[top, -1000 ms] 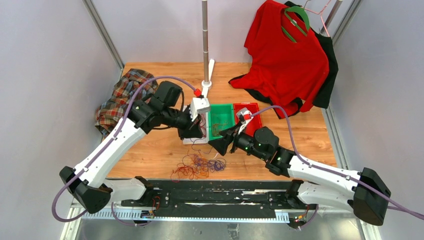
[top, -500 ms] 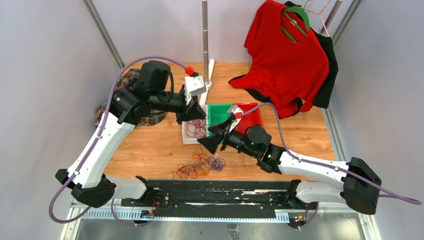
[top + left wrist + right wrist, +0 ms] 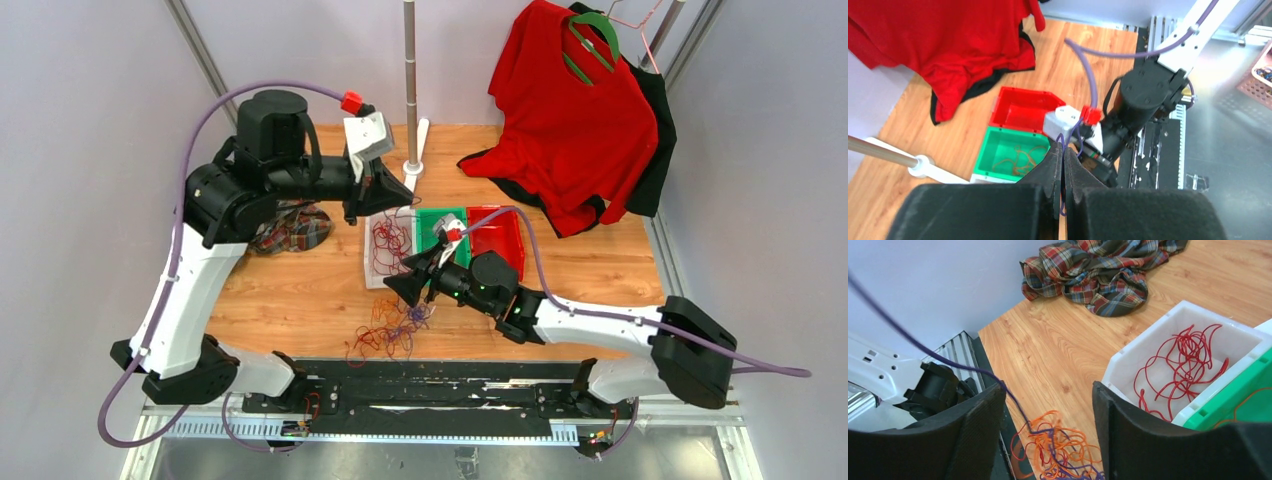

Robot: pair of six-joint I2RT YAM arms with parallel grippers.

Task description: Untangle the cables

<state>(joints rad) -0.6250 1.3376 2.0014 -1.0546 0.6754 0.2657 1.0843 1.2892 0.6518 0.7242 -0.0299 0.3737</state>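
No lettering, label, brand, number or sign can be read in any view. The red bin [image 3: 1020, 107] and green bin [image 3: 990, 150] beyond the left jaws, and the white bin [image 3: 1148, 345] just past the right jaws, show plain walls. Pale specks on the black rail [image 3: 400, 410] at the counter's near edge, behind both jaws, may be print but are too small to tell.

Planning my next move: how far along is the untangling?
Done: red cables lie in the white bin, orange-brown ones in the green bin. In hand: left jaws shut on a purple cable hanging slack down to the tangle; right jaws open near it. Left: that orange and purple tangle, not yet separated.
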